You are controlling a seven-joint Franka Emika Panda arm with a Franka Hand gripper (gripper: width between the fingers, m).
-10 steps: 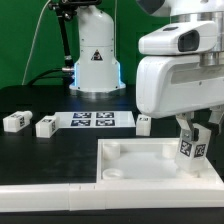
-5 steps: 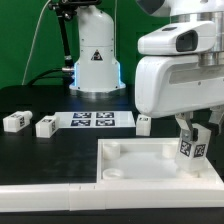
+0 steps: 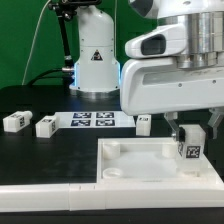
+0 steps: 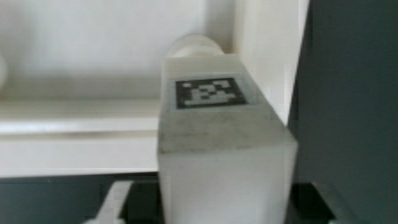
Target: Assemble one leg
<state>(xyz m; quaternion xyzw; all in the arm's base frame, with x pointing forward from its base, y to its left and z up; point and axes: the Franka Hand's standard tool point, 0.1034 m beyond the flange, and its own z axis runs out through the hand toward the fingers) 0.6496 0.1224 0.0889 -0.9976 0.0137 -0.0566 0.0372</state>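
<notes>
While the two-finger gripper (image 3: 191, 139) is clamped shut on the small white stubby plastic leg (image 3: 190, 152) with its black-and-white tag, the leg hangs at six o'clock from the fingers, long axis vertical, over the three o'clock side of the large white rimmed square panel (image 3: 140, 168). Whether a socket lies directly beneath, I cannot tell.

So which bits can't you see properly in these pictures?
- Exterior view: whether the leg in the gripper touches the panel. It is white on white and blurry.
- Wrist view: what lies right beneath the leg. The leg itself blocks the view.
- Exterior view: the panel's right end, cut off by the picture's edge.
- Exterior view: the tags on the loose legs, too small to read.
</notes>
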